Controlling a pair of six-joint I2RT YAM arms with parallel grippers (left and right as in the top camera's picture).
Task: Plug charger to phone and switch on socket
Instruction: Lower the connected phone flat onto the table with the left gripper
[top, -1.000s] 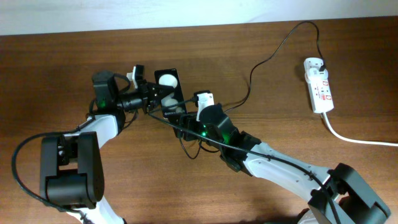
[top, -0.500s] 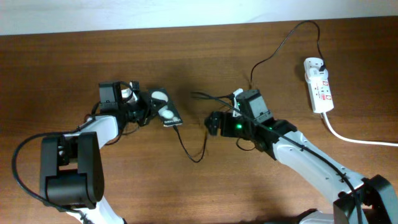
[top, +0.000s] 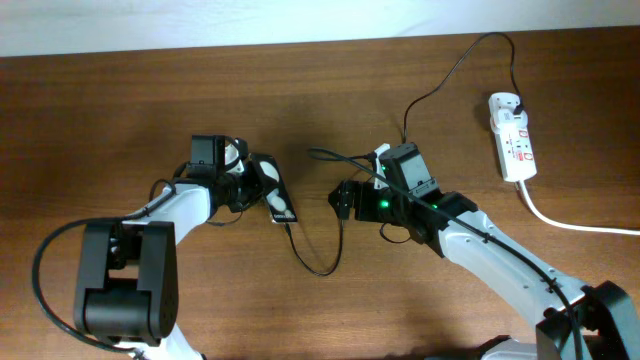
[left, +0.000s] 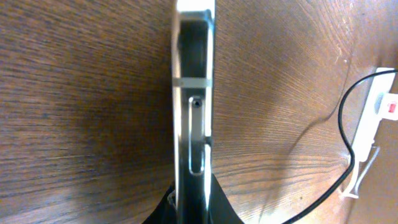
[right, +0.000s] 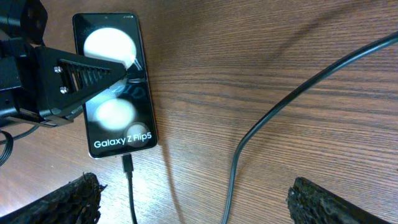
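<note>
Brown wooden tabletop (top: 120, 100). One phone (top: 277, 198), clamped in the left gripper (top: 255, 180). One charger (right: 127, 165), plugged into the phone's end. Right gripper (top: 340, 197) beside the phone, spread wide, empty. One socket (top: 511, 135) far right of the phone.

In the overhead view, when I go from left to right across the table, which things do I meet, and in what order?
phone → right gripper → socket
</note>
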